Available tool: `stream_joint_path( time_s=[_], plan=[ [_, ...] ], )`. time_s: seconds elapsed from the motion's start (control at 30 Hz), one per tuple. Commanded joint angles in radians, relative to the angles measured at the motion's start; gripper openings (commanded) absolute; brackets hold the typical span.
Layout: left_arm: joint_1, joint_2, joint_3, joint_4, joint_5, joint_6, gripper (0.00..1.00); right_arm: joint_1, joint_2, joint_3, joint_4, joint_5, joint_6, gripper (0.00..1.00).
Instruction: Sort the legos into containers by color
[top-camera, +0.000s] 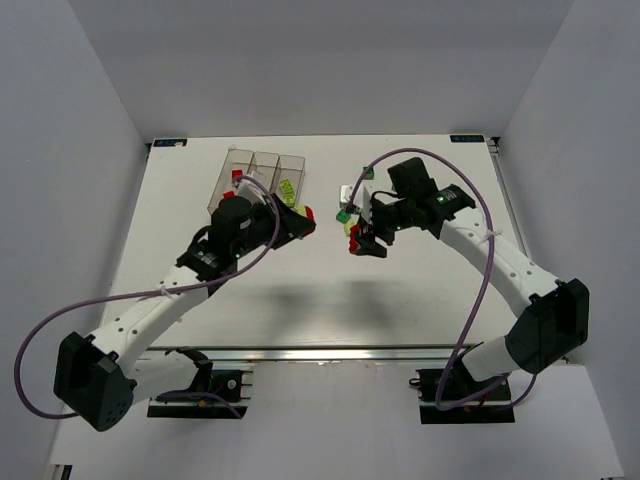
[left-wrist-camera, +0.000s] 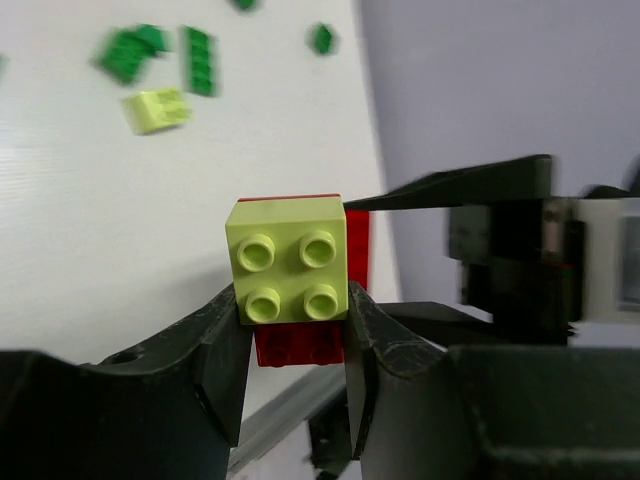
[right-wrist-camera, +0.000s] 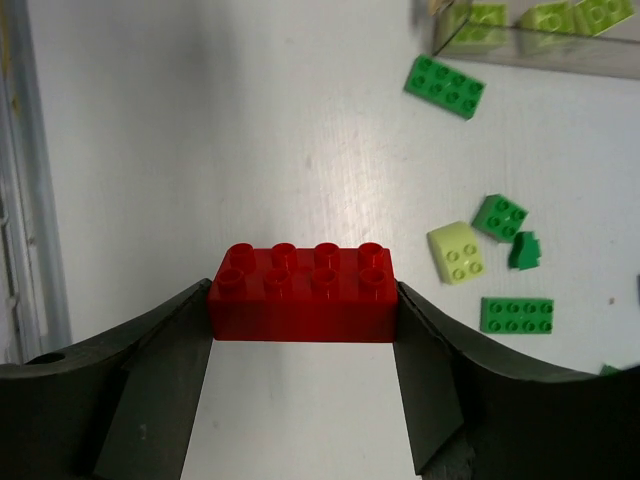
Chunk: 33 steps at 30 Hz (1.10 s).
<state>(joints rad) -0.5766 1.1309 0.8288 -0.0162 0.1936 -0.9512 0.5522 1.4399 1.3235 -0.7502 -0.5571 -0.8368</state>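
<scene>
In the left wrist view, my left gripper (left-wrist-camera: 292, 308) is shut on a pale yellow-green two-by-two lego (left-wrist-camera: 290, 260) that is stuck onto a red lego (left-wrist-camera: 298, 346) behind it. In the top view this gripper (top-camera: 304, 216) hangs just right of the three clear containers (top-camera: 264, 165). My right gripper (right-wrist-camera: 303, 298) is shut endwise on a red two-by-four lego (right-wrist-camera: 303, 293), above the table's middle (top-camera: 358, 243). The left container holds a red lego (top-camera: 237, 176) and the right one holds yellow-green legos (top-camera: 288, 188). Loose green legos (right-wrist-camera: 445, 86) and a yellow-green one (right-wrist-camera: 456, 252) lie on the table.
A cluster of loose bricks (top-camera: 350, 207) lies between the two grippers, close under the right arm (top-camera: 430, 205). The right arm's black body (left-wrist-camera: 520, 250) shows at the right of the left wrist view. Grey walls enclose the white table (top-camera: 420, 290).
</scene>
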Motion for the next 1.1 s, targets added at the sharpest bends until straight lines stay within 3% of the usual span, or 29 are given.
stream_joint_path(
  time_s=[0.0,0.2,0.4,0.53,0.8,1.07],
  plan=[
    [0.050,-0.077,0.178,-0.331,-0.159,0.113,0.00,0.008,0.049,0.008,0.272,-0.003,0.180,0.00],
    [0.063,-0.144,0.449,-0.651,-0.462,0.229,0.00,0.071,0.311,0.196,0.498,0.025,0.559,0.00],
    [0.063,-0.261,0.471,-0.722,-0.565,0.200,0.00,0.169,0.653,0.591,0.592,0.137,0.769,0.00],
    [0.063,-0.341,0.434,-0.738,-0.621,0.163,0.00,0.216,0.821,0.743,0.693,0.166,0.815,0.00],
    [0.063,-0.459,0.388,-0.789,-0.689,0.131,0.00,0.267,0.997,0.787,1.061,0.249,0.815,0.00],
    [0.063,-0.510,0.366,-0.831,-0.704,0.089,0.00,0.299,1.113,0.882,1.177,0.361,0.780,0.08]
  ],
)
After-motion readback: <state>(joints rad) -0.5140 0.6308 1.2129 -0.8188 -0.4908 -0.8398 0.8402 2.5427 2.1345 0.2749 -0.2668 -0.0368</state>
